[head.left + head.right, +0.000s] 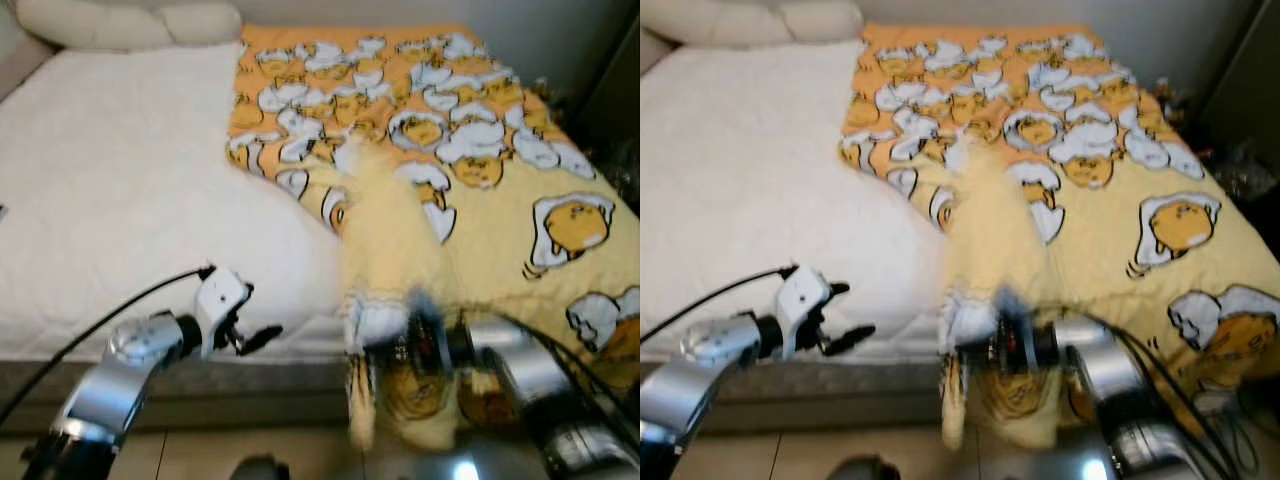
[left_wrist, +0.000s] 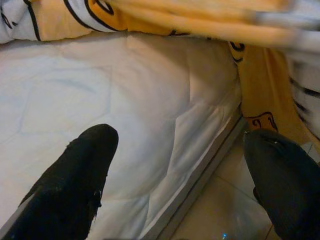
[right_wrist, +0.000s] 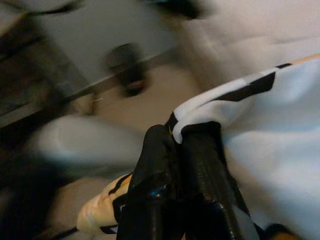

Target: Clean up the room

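A yellow blanket (image 1: 480,200) printed with egg characters covers the right half of the bed. Its left edge is folded into a raised ridge that runs down to the foot of the bed. My right gripper (image 1: 415,335) is shut on the blanket's lower corner (image 3: 240,125) at the foot edge, the cloth pinched between its fingers (image 3: 170,190). My left gripper (image 1: 262,340) hovers open at the foot of the bare white mattress (image 1: 120,200), left of the blanket. Its fingers (image 2: 75,180) stand wide apart with nothing between them.
Cream pillows (image 1: 120,22) lie at the head of the bed. The grey bed base (image 1: 250,385) runs along the foot, with tiled floor (image 2: 235,200) below. Dark furniture and clutter (image 1: 615,110) stand to the right of the bed.
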Tool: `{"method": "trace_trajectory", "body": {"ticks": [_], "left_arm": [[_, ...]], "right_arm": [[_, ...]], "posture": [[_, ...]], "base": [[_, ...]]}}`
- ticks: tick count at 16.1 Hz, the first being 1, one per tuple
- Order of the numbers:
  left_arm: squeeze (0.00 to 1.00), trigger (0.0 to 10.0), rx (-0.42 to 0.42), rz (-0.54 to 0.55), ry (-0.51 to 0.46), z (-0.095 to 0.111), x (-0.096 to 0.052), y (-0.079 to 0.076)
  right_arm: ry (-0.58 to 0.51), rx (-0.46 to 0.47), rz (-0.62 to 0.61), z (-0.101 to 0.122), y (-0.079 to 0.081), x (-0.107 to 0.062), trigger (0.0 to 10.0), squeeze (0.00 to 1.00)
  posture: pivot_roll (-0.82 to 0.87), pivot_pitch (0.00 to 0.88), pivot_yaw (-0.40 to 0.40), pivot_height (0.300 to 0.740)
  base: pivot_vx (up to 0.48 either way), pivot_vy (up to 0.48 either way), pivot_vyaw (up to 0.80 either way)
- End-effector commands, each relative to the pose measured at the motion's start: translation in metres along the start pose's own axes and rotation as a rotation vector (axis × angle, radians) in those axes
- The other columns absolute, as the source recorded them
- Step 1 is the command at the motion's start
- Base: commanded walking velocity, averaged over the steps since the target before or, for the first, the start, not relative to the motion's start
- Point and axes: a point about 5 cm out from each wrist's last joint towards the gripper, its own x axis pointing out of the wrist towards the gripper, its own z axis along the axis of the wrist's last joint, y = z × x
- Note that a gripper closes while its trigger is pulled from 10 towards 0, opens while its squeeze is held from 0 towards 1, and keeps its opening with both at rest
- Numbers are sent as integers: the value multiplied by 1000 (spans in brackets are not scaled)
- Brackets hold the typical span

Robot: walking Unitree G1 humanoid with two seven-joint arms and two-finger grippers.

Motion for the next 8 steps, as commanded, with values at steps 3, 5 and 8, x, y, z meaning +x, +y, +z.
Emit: {"method": "trace_trajectory", "body": {"ticks": [3, 5, 8], "left_arm": [[0, 10000, 14, -3, 13, -1, -2, 2], [0, 10000, 17, -5, 15, -2, -2, 2], [0, 10000, 24, -9, 15, -1, -1, 3]], "right_arm": [[19, -62, 326, 24, 46, -5, 0, 0], [1, -61, 356, 27, 55, -6, 0, 0], [74, -48, 203, 15, 46, -2, 10000, 0]], "posture": [[120, 0, 10, 740], [119, 0, 11, 740], [117, 0, 19, 740]], "base": [[0, 0, 0], [0, 0, 0], [0, 0, 0]]}}
